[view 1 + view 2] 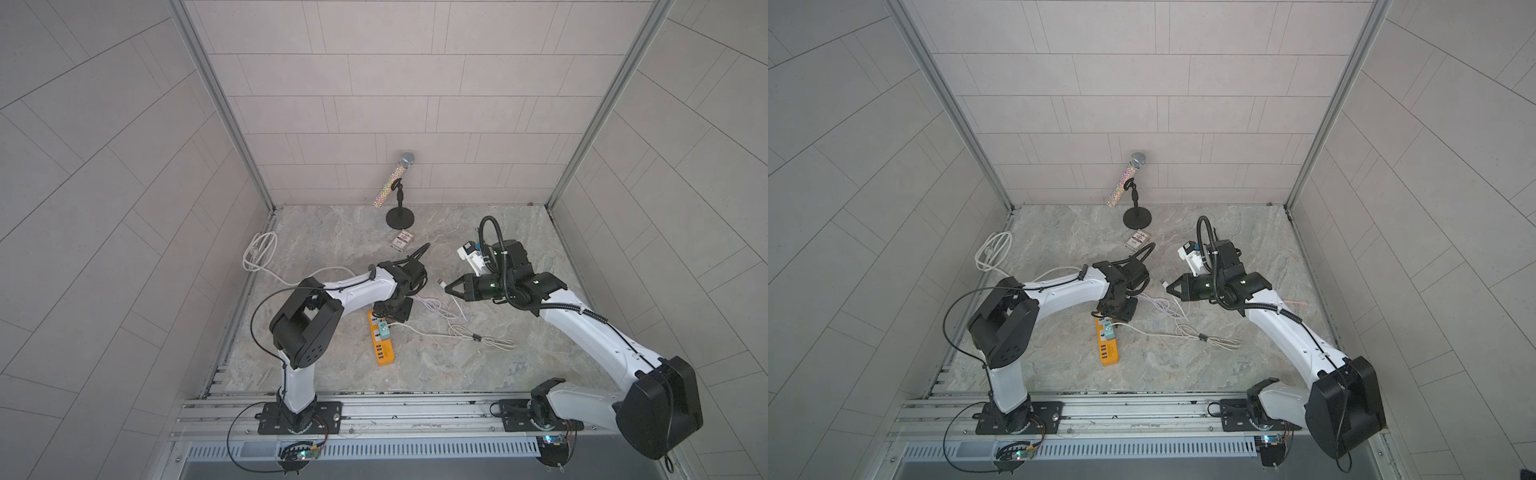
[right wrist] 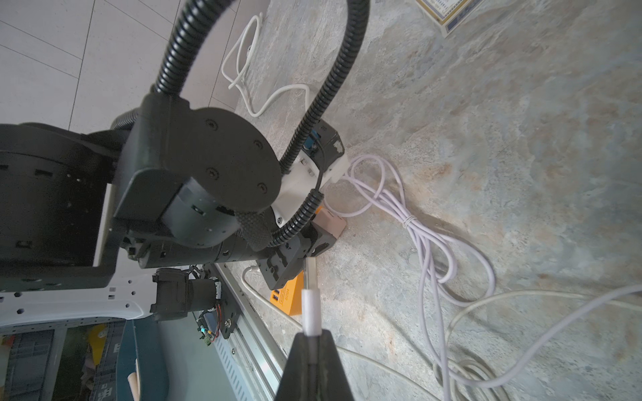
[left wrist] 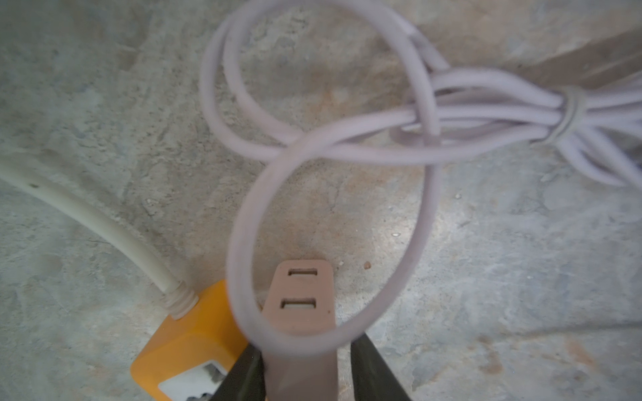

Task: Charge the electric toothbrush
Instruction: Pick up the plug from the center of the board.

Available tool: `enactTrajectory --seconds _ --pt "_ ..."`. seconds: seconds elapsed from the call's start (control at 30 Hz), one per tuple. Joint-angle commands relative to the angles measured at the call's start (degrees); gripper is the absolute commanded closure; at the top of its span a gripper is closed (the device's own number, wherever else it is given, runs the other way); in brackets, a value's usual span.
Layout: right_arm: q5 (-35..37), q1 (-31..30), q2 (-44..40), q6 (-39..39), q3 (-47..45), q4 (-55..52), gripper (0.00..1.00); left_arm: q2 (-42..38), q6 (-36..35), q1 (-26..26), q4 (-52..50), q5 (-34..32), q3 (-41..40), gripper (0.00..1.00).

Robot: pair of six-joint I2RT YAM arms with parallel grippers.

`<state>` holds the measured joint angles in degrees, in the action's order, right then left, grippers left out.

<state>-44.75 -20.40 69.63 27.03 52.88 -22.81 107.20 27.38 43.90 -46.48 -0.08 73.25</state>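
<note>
A thin pink end, likely the electric toothbrush, shows just right of my right arm in the top right view. My left gripper (image 3: 305,350) points down at the table and stands open around a pinkish-beige plug block (image 3: 298,298) with two slots. One finger (image 3: 243,375) touches the block and a narrow gap shows at the other. A lilac cable (image 3: 486,114) loops off the block. An orange power strip (image 1: 381,340) lies just beside it. My right gripper (image 2: 311,335) is shut on a white USB plug (image 2: 310,312) and hovers right of the left wrist in both top views (image 1: 449,288).
A teal adapter (image 1: 383,330) sits in the strip. A white cable bundle (image 1: 482,336) lies at front right, and the strip's cord coil (image 1: 259,251) by the left wall. A microphone on a stand (image 1: 397,183) and a card box (image 1: 402,241) are at the back.
</note>
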Motion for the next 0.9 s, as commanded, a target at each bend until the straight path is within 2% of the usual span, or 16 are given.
enactTrajectory --seconds 0.0,0.17,0.4,0.5,0.57,0.6,0.8,0.87 --pt "-0.5 0.1 -1.4 -0.2 -0.8 1.5 1.0 0.6 -1.6 0.3 0.5 -0.4 -1.3 0.61" --pt "-0.5 0.1 -1.5 -0.2 -0.8 1.3 1.0 0.1 -4.0 0.3 2.6 0.9 -2.9 0.67" --pt "-0.1 0.4 -1.4 -1.9 0.6 -0.7 1.0 -3.8 -10.6 0.3 2.9 -0.2 -0.4 0.79" --pt "-0.9 0.8 -1.6 -2.0 1.7 -0.7 1.0 -6.4 -15.2 0.3 2.1 -1.9 3.0 0.83" --pt "-1.2 0.9 -1.9 -2.1 2.4 -1.1 1.0 -8.4 -18.7 0.3 1.3 -3.4 4.8 0.94" --pt "-1.3 1.0 -2.1 -2.2 2.7 -1.4 1.0 -9.6 -20.2 0.3 0.9 -4.4 5.5 0.96" --pt "-4.7 1.4 -3.4 -1.8 3.5 -2.3 1.0 -19.9 -31.6 0.3 0.9 -9.6 6.9 1.0" --pt "-5.8 1.4 -4.1 -1.5 3.8 -2.8 1.0 -24.1 -36.1 0.3 0.8 -7.1 7.0 1.0"
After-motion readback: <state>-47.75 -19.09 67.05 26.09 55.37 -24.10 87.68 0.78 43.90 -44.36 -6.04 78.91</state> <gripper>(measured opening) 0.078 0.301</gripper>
